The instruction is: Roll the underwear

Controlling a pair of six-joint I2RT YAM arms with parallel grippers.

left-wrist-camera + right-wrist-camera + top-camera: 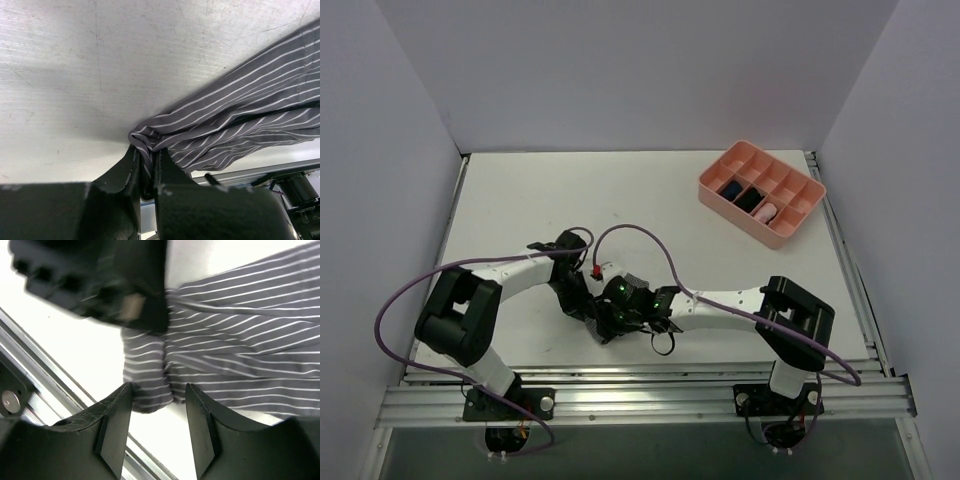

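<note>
The underwear (240, 115), limp grey cloth with fine white stripes, lies bunched at the near middle of the counter (620, 190). It should be light and floppy, best taken by a folded edge. The left hand (146, 165) pinches one fold tight; the right hand (160, 395) stands open astride another, holding nothing.

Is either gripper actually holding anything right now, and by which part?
The left gripper pinches the underwear by a bunched fold at its edge. The right gripper is open beside the cloth's end, gripping nothing.
</note>
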